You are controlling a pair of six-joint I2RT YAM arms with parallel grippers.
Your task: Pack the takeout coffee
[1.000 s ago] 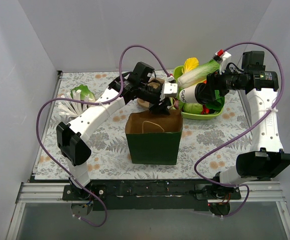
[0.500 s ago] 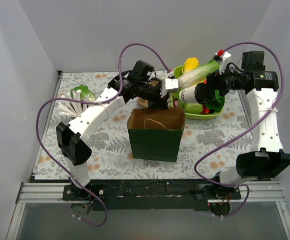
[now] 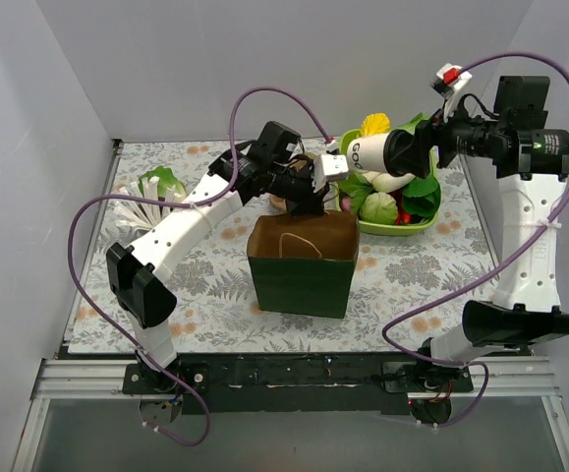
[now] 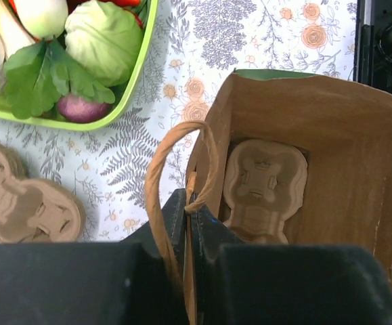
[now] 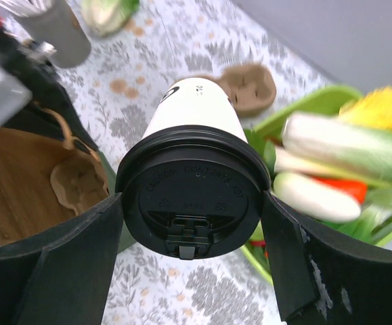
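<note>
The right pincer (image 5: 190,206) grasps the cup (image 5: 194,115) sideways, lid (image 5: 182,172) toward its wrist. The left pincer (image 4: 190,215) is clenched on the bag (image 4: 331,149) rim.

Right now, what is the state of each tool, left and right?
Left tool: closed on the rim of the green paper bag.
Right tool: holding the white paper cup with black plastic lid.
</note>
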